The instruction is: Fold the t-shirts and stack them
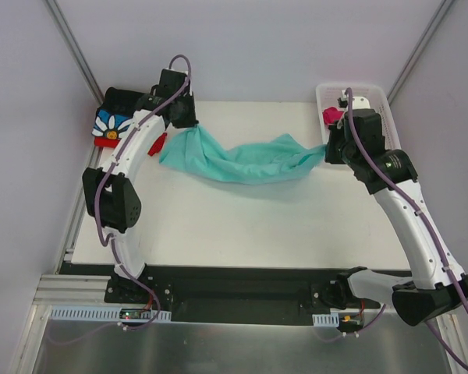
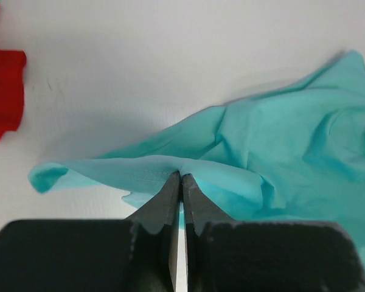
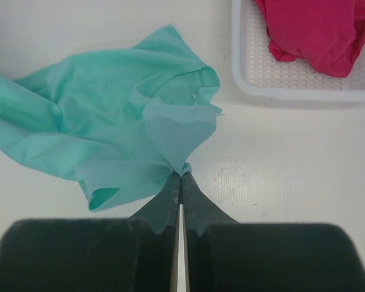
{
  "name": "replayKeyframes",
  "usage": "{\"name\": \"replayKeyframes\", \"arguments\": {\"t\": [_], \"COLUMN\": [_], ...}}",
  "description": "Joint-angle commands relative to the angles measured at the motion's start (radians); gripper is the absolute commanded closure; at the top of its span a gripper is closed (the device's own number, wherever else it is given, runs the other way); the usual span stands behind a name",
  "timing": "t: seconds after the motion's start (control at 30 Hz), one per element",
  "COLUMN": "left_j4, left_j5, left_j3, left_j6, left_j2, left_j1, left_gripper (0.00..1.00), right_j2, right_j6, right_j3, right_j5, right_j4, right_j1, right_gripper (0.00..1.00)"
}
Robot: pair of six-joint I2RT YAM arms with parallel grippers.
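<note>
You have the teal shirt (image 1: 246,160) stretched between both arms across the far half of the bench (image 1: 242,226), running from far left to far right and sagging in loose folds along its middle. Your left gripper (image 2: 181,177) is clenched on a folded edge of the shirt at its left end, the fingers pressed together with the cloth pinched at their tips. Your right gripper (image 3: 181,176) is clamped the same way on a bunched corner at the shirt's right end, close to the white basket (image 3: 304,91) in the far right corner. From above you cannot tell whether the middle of the shirt rests on the bench or hangs just over it. A pink shirt (image 3: 319,30) lies crumpled inside the basket. To the left of your left gripper a red shirt (image 2: 3,91) lies on the bench, apart from the teal one. In the far left corner sits a black shirt (image 1: 115,109) with a white daisy on blue, partly hidden behind your left arm.
</note>
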Motion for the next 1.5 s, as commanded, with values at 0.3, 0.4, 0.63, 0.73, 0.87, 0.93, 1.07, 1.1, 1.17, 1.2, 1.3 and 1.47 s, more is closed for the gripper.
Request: {"name": "replayKeyframes", "arguments": {"t": [0.3, 0.4, 0.63, 0.73, 0.87, 0.93, 1.07, 1.1, 1.17, 1.2, 1.3, 1.47], "left_j4": [-0.017, -0.017, 0.025, 0.045, 0.046, 0.045, 0.036, 0.027, 0.022, 0.022, 0.016, -0.007], "left_j5": [0.144, 0.156, 0.114, 0.051, 0.075, 0.089, 0.06, 0.048, 0.048, 0.046, 0.048, -0.038], "left_j3": [0.191, 0.178, -0.114, -0.209, -0.244, -0.262, -0.311, -0.334, -0.355, -0.372, -0.347, -0.222], "left_j6": [0.002, -0.006, -0.057, -0.044, -0.043, -0.06, -0.07, -0.078, -0.096, -0.122, -0.146, -0.092], "left_j2": [0.249, 0.22, -0.064, -0.179, -0.236, -0.271, -0.454, -0.489, -0.595, -0.632, -0.738, -0.736], "left_j1": [0.062, 0.062, -0.004, -0.059, -0.063, -0.076, -0.163, -0.183, -0.227, -0.24, -0.258, -0.26], "left_gripper": [1.0, 1.0, 1.0, 1.0, 1.0, 1.0, 1.0, 1.0, 1.0, 1.0, 1.0, 1.0], "right_j2": [-0.026, -0.02, -0.029, -0.041, -0.038, -0.032, -0.034, -0.034, -0.028, -0.025, -0.012, 0.014], "right_j6": [-0.025, -0.028, -0.012, -0.005, -0.005, -0.005, -0.015, -0.017, -0.02, -0.022, -0.02, -0.011], "right_j3": [-0.056, -0.051, -0.083, -0.077, -0.059, -0.05, -0.043, -0.042, -0.037, -0.033, -0.03, -0.025], "right_j5": [0.017, 0.02, 0.012, 0.009, 0.012, 0.015, 0.023, 0.026, 0.028, 0.029, 0.034, 0.029], "right_j4": [0.008, 0.001, 0.005, 0.007, 0.005, -0.008, -0.015, -0.016, -0.018, -0.018, -0.019, -0.001], "right_j1": [0.004, 0.006, 0.008, 0.018, 0.029, 0.032, 0.035, 0.035, 0.035, 0.037, 0.037, 0.035], "right_gripper": [0.99, 0.99, 0.99, 0.99, 0.99, 0.99, 0.99, 0.99, 0.99, 0.99, 0.99, 0.99]}}
